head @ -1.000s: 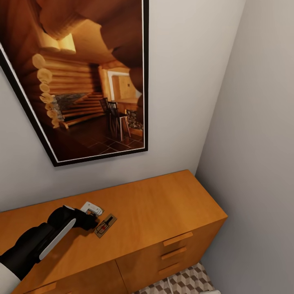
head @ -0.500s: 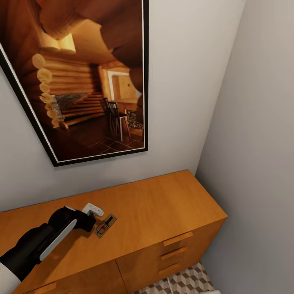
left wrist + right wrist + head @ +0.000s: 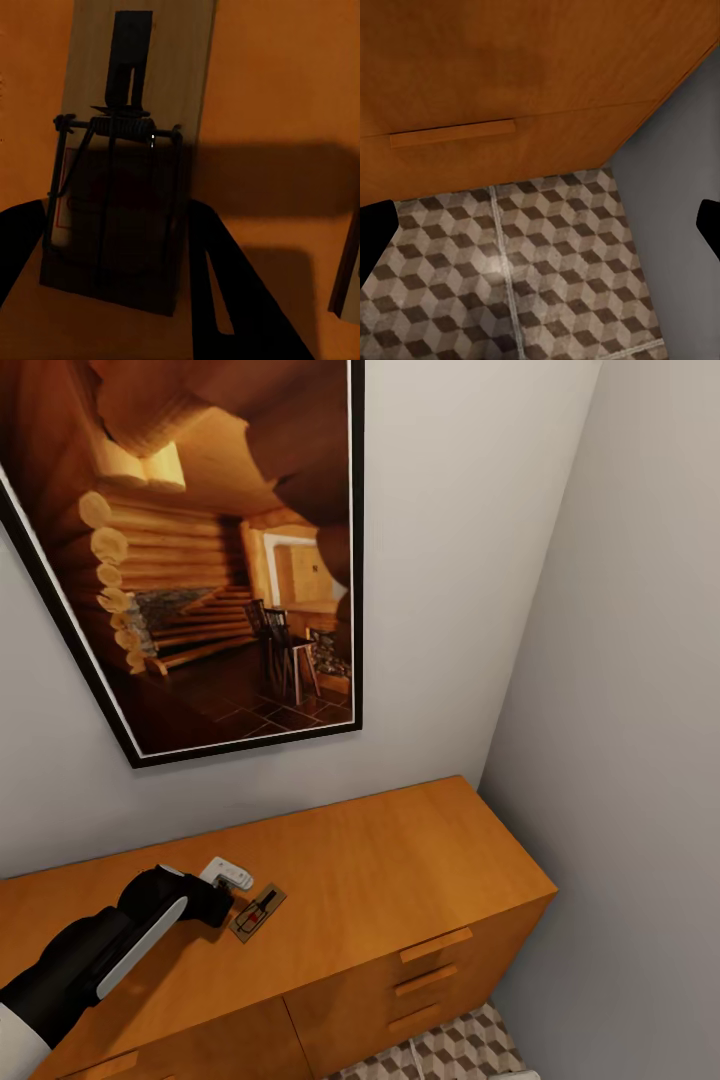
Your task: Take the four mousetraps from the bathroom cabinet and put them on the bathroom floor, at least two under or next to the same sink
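Note:
One mousetrap [image 3: 259, 912], a small wooden board with dark wire and a red spot, lies flat on top of the orange-brown cabinet [image 3: 400, 870]. My left gripper [image 3: 232, 908] reaches it from the left. In the left wrist view the mousetrap [image 3: 124, 150] lies between the two dark fingers [image 3: 240, 300] of the left gripper [image 3: 112, 208], which is open and straddles the board's near end. My right gripper [image 3: 540, 229] is open and low, facing a cabinet drawer front [image 3: 510, 75] above the cube-patterned floor [image 3: 547, 285]. Part of a second mousetrap shows at the right edge of the left wrist view; the sink is out of view.
A large framed picture [image 3: 200, 560] hangs on the wall above the cabinet. A grey side wall [image 3: 620, 760] closes the right side, close to the cabinet's end. A small pale part of my left gripper shows above the cabinet top. Tiled floor [image 3: 450, 1050] shows below the drawers.
My left arm has settled slightly lower and closer over the mousetrap. The trap itself has not moved.

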Controlling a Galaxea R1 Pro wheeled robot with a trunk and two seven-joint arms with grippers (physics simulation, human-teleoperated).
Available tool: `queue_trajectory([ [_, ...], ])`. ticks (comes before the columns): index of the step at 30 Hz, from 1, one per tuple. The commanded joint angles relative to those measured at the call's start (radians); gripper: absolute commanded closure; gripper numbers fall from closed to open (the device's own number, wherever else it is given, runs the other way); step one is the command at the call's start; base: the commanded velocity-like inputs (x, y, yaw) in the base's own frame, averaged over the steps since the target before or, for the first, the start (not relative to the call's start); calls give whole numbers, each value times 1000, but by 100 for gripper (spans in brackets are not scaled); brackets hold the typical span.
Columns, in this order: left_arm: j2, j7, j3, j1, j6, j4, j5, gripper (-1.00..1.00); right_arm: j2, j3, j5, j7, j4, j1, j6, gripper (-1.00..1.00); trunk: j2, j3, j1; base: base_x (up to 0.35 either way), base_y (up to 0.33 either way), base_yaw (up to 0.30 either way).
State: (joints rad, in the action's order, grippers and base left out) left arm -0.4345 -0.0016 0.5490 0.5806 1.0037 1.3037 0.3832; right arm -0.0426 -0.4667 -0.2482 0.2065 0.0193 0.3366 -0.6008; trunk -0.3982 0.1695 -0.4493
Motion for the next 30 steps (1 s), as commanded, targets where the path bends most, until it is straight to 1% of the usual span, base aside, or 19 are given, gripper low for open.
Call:
queue_trajectory([
  [1, -1, 0, 2, 1, 3, -20, 0, 100, 0, -9, -6, 5, -1, 1, -2, -100, -2, 2, -1, 0, 0, 0],
  [7, -8, 1, -1, 1, 4, 44, -1, 100, 0, -9, -6, 5, -1, 1, -2, -100, -2, 2, -1, 0, 0, 0],
  [15, -34, 3, -6, 1, 7, 122, 0, 100, 0, -9, -6, 4, -1, 1, -2, -100, -2, 2, -1, 0, 0, 0],
  [21, -39, 3, -7, 1, 8, 141, 0, 100, 0, -9, -6, 4, -1, 1, -2, -100, -2, 2, -1, 0, 0, 0],
  [26, -58, 3, -6, 1, 9, 149, 0, 100, 0, -9, -6, 4, -1, 1, -2, -100, -2, 2, -1, 0, 0, 0],
  [30, -61, 3, -4, 1, 9, 149, 1, 100, 0, -9, -6, 4, -1, 1, -2, -100, -2, 2, -1, 0, 0, 0],
])
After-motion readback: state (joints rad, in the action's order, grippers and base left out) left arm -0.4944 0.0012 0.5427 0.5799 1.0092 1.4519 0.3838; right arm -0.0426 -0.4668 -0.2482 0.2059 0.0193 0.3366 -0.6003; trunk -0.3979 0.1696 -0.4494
